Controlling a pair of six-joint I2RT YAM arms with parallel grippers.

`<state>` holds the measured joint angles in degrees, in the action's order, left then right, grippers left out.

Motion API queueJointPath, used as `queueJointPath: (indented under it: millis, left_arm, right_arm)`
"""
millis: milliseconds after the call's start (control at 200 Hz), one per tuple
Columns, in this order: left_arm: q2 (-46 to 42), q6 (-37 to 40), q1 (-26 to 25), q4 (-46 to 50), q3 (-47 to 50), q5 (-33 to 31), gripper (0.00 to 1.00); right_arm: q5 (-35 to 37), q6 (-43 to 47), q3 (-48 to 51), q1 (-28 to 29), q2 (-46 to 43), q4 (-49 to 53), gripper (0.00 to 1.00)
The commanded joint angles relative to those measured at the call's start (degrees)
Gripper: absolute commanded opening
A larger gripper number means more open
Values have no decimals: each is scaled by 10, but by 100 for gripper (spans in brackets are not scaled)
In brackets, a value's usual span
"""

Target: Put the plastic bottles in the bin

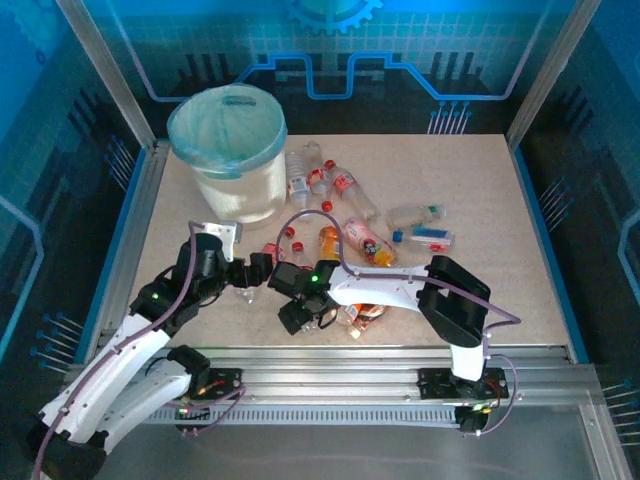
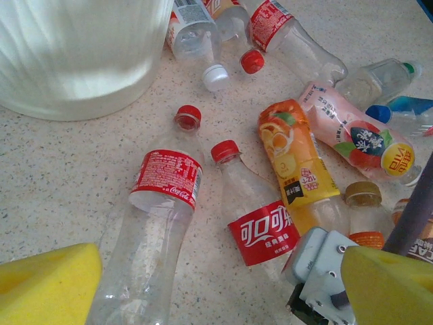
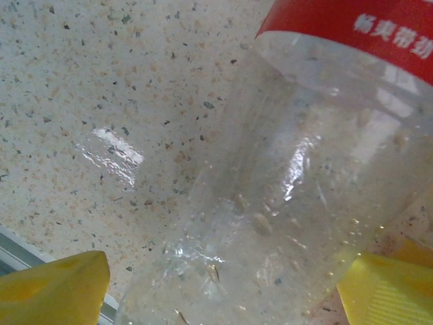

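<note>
The bin (image 1: 240, 190) stands at the back left, its white ribbed wall (image 2: 74, 54) close in the left wrist view. Plastic bottles (image 1: 345, 190) lie scattered across the middle of the table. My left gripper (image 2: 216, 291) is open high over a clear bottle with a red Coca-Cola label (image 2: 166, 179), whose body shows between the yellow pads (image 2: 47, 284) in the wrist view. My right gripper (image 3: 223, 294) is open and straddles the clear body of a second red-labelled bottle (image 3: 284, 169), which lies beside the first (image 2: 260, 233). In the top view the two grippers (image 1: 258, 272) (image 1: 298, 305) sit side by side.
An orange bottle (image 2: 294, 159), a pink one (image 2: 352, 132), a brown-capped one (image 2: 365, 203) and blue-capped ones (image 2: 399, 112) lie right of the two. More red-capped bottles (image 2: 270, 27) lie by the bin. The right gripper's grey housing (image 2: 325, 271) crowds my left gripper's right pad.
</note>
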<state>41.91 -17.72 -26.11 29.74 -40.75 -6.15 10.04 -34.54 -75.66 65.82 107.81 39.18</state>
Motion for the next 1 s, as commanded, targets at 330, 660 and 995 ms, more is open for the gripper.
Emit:
queueJointPath:
  millis: [330,660,995]
  left_arm:
    - [-12,-5,-3,18,-24,-48,92]
    - [-10,-16,-3,15,-64,-54,93]
    - [26,-62,-2,33,-140,-54,96]
  right_arm:
    - [-34,-2,3,-19,10,-25,77]
    - [-25,-15,35,-25,-41,-45,63]
    - [-12,-23,80,-27,-153,-83,54]
